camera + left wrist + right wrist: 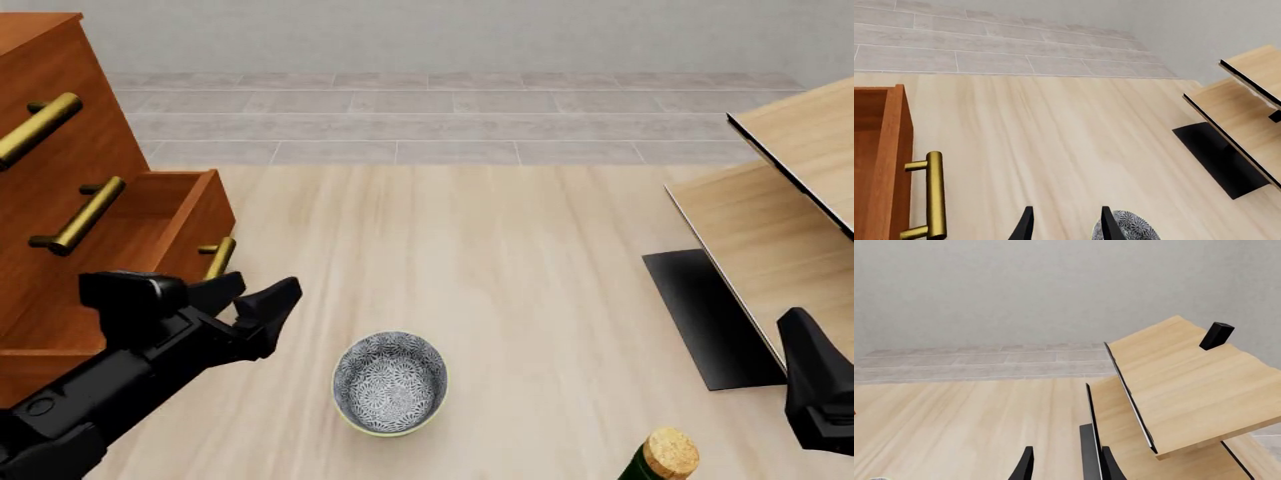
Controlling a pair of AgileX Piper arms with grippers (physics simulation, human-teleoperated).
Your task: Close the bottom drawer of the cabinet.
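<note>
Cabinet (67, 130) stands at far left, its bottom drawer (160, 225) pulled out, so the task is not done; the whole push is left. Drawer's brass handle (219, 258) faces the open surface (534, 260), just right of the drawer front. Left gripper (254, 305) hangs just in front of that handle, near but not touching as far as I can tell; fingers apart, empty. In the left wrist view the handle (935, 195) sits beside the finger tips (1025, 225), apart. Patterned bowl (388, 382) lies right of the drawer, near the left gripper. Cork-topped bottle (663, 455) further right. Pale shelf unit (787, 200) well away from the drawer. Right gripper (1064, 465) well apart from the drawer, fingers apart, idle.
</note>
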